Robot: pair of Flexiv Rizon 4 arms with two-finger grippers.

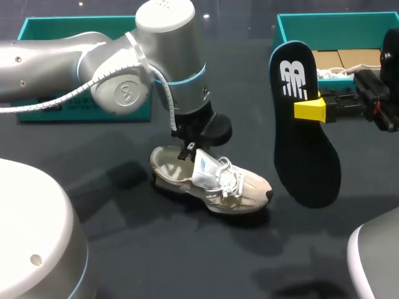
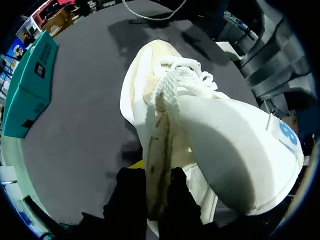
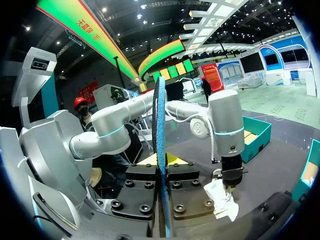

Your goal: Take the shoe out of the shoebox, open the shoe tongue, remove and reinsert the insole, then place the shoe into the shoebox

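Sneaker (image 1: 212, 180) lies on the table (image 1: 162, 261), out of the box. Left gripper (image 1: 190, 149) is pinched narrow on its collar edge, likely pinning it with the mouth open. Right gripper (image 1: 310, 110) clamps the insole (image 1: 305, 137) upright above the table, probably staged for reinsertion, in front of the teal shoebox (image 1: 330, 20).
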